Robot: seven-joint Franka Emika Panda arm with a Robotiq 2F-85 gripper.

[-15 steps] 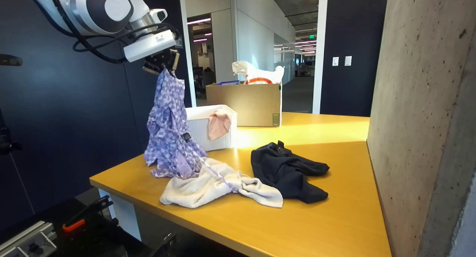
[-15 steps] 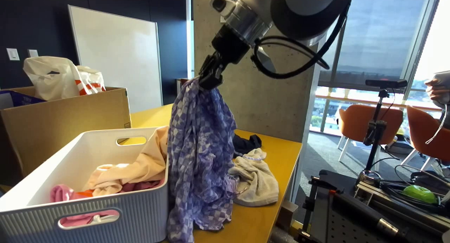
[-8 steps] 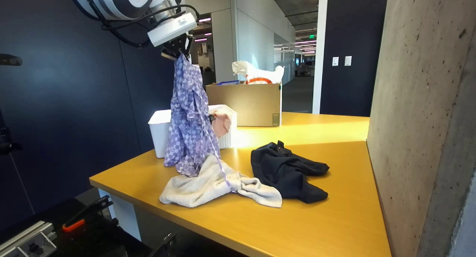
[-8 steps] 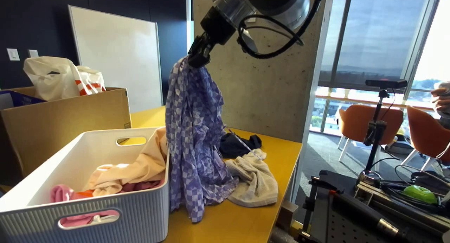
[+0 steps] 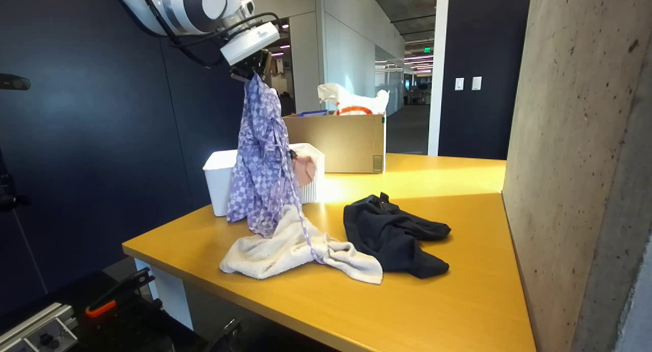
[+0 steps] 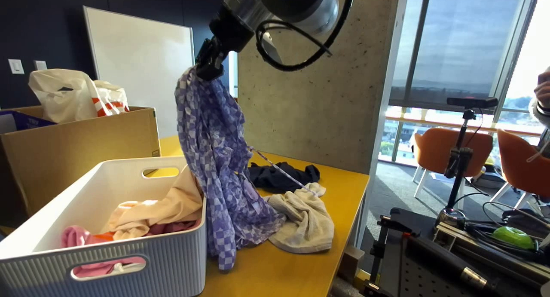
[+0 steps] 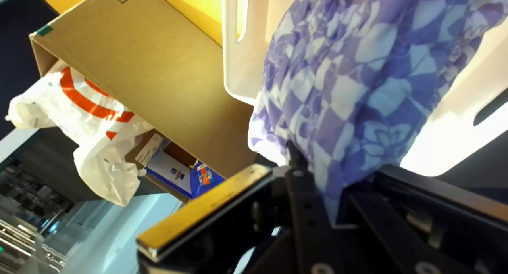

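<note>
My gripper (image 5: 258, 76) is shut on the top of a purple-and-white checked cloth (image 5: 260, 148) and holds it hanging. In the wrist view the cloth (image 7: 349, 83) is pinched between the fingers; its folds hide the fingertips. In an exterior view it hangs at the end of the white bin (image 6: 172, 262), overlapping the rim; whether it touches is unclear. A thin strap (image 6: 279, 170) runs from the cloth to a cream towel (image 6: 303, 221) on the table. The cloth's lower edge meets the towel. A black garment (image 5: 392, 237) lies beside the towel.
The bin holds a peach cloth (image 6: 172, 206) and pink cloth (image 6: 77, 237). A cardboard box (image 5: 336, 143) with white plastic bags (image 5: 356, 102) stands behind it. A concrete wall (image 5: 570, 163) borders the yellow table (image 5: 458, 301). A black cart (image 6: 421, 262) stands beside the table.
The gripper has risen and moved toward the bin, carrying the checked cloth. The cloth now overlaps the bin's end more. The strap has drawn tighter, and the towel has shifted slightly.
</note>
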